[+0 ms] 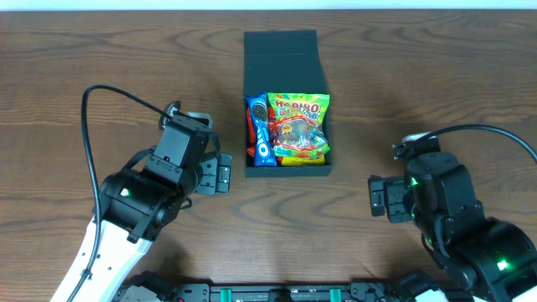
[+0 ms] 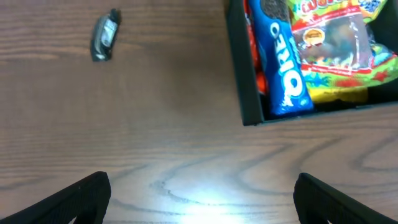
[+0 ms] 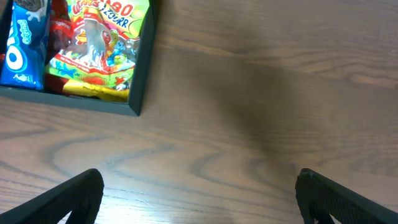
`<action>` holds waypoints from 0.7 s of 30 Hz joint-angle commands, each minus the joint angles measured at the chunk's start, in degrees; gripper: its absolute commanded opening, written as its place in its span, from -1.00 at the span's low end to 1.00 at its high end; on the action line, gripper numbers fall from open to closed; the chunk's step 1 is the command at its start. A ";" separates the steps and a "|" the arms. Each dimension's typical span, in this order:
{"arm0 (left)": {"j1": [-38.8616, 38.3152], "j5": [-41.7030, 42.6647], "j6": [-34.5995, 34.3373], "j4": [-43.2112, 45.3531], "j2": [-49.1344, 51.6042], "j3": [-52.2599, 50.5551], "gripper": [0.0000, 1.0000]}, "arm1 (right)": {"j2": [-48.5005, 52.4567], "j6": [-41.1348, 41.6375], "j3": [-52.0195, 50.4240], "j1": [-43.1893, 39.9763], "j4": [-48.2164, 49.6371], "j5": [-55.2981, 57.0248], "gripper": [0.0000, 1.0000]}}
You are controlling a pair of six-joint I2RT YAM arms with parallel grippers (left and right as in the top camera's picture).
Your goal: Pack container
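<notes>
Container (image 1: 282, 55) — near left gripper (image 1: 224, 174), seemingly apart

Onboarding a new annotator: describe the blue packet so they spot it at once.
Find the dark container, lid open, at the far middle of the table. Inside, toward its left wall, sits a narrow Oreo packet. It is the only blue one, and much slimmer than the wide yellow Haribo bag on its right.

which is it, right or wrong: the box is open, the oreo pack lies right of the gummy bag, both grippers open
Wrong: the overhead view shows the oreo pack left of the gummy bag. The box is open, and the left gripper and right gripper are open.
</notes>
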 commanded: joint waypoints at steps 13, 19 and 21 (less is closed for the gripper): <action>17.18 -5.35 13.16 -7.89 20.11 25.44 0.90 | -0.28 -0.81 -0.09 -0.98 0.00 -0.31 0.99; 21.24 2.01 15.78 -8.57 28.68 25.42 0.90 | -0.28 -0.81 -0.09 -0.98 0.02 -0.31 0.99; 21.22 2.58 15.78 -8.24 30.69 25.44 0.91 | -0.28 -0.81 -0.09 -0.98 0.00 -0.31 0.99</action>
